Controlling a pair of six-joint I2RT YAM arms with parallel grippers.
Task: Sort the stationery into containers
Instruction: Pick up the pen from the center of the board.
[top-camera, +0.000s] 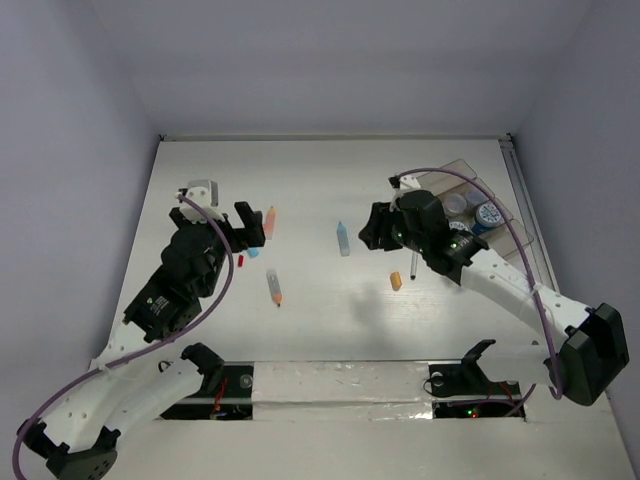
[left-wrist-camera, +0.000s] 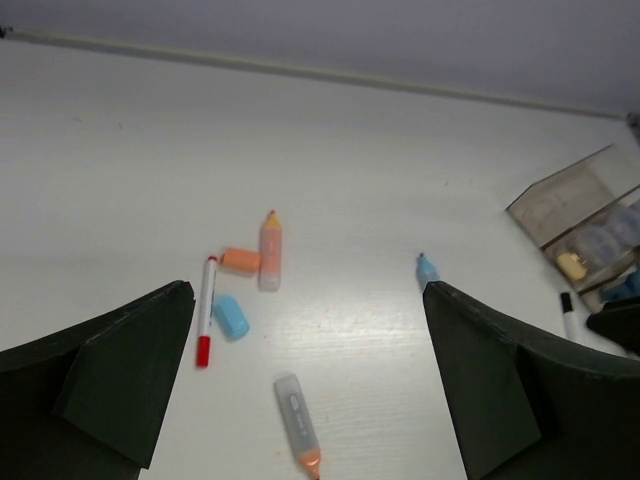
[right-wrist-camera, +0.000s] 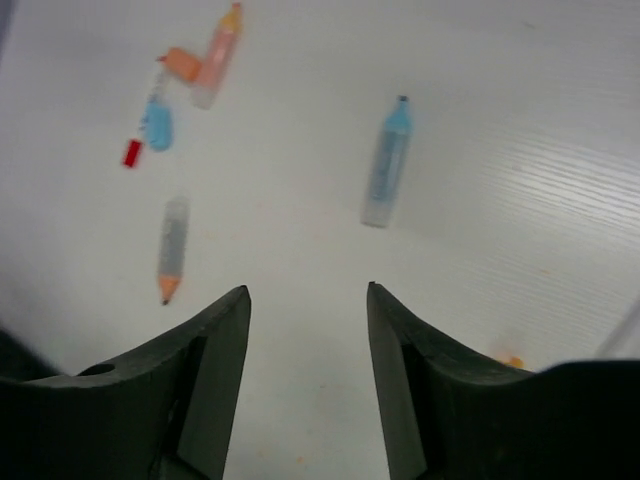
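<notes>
Stationery lies loose on the white table. An orange marker (top-camera: 269, 222), a red-capped pen (left-wrist-camera: 207, 310), a light-blue cap (left-wrist-camera: 230, 316) and an orange cap (left-wrist-camera: 240, 260) cluster just ahead of my left gripper (top-camera: 248, 228), which stands wide open over the table with nothing in it. A grey marker with an orange tip (top-camera: 274, 287) lies nearer. My right gripper (right-wrist-camera: 306, 288) hovers with its jaws partly apart and nothing between them, just short of the light-blue marker (right-wrist-camera: 386, 165). Under the right arm lie a thin black-capped pen (top-camera: 413, 265) and an orange stub (top-camera: 396, 282). The clear tray (top-camera: 497, 195) holds a blue-lidded jar (top-camera: 487, 215).
The tray sits at the far right by the table's right edge (top-camera: 525, 215), partly covered by the right arm. A small yellow item (left-wrist-camera: 571, 264) lies in one compartment. White walls close the back and both sides.
</notes>
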